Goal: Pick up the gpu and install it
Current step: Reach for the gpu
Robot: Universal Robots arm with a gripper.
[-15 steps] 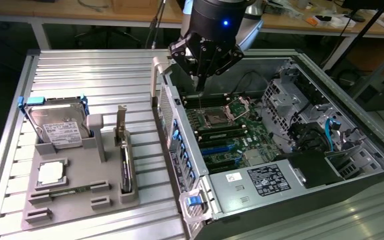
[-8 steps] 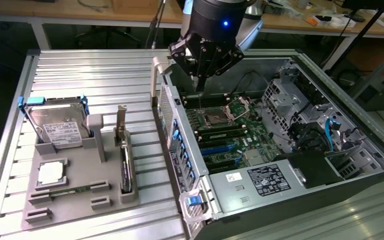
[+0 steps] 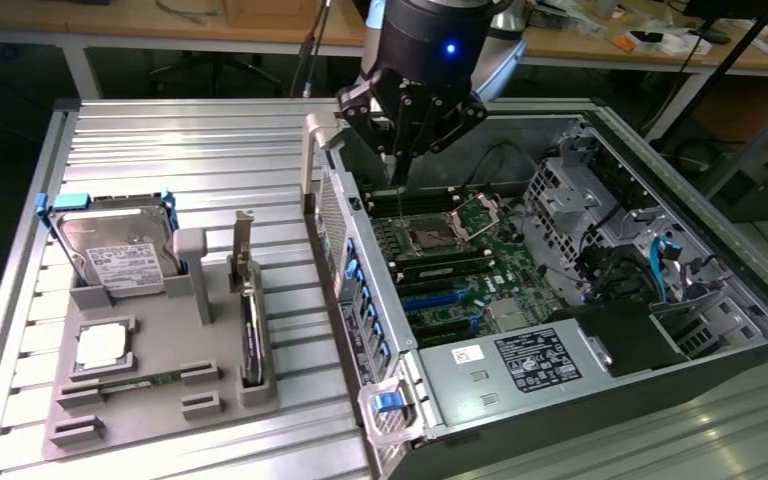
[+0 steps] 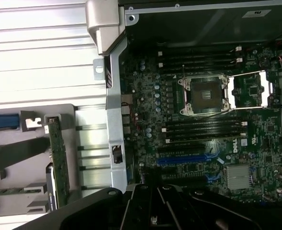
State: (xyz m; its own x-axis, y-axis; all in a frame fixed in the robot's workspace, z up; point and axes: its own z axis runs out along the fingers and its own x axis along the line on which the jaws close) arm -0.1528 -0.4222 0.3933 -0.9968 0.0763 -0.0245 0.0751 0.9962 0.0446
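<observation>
A ribbed, silver metal table [image 3: 171, 150] [image 4: 35, 57] carries everything. Two things rest directly on it: a grey plastic holder [image 3: 157, 400] [image 4: 16, 148] toward the exterior view's left, and just beside it, on the exterior view's right, an open computer case [image 3: 598, 420] [image 4: 113, 124] lying on its side.
</observation>
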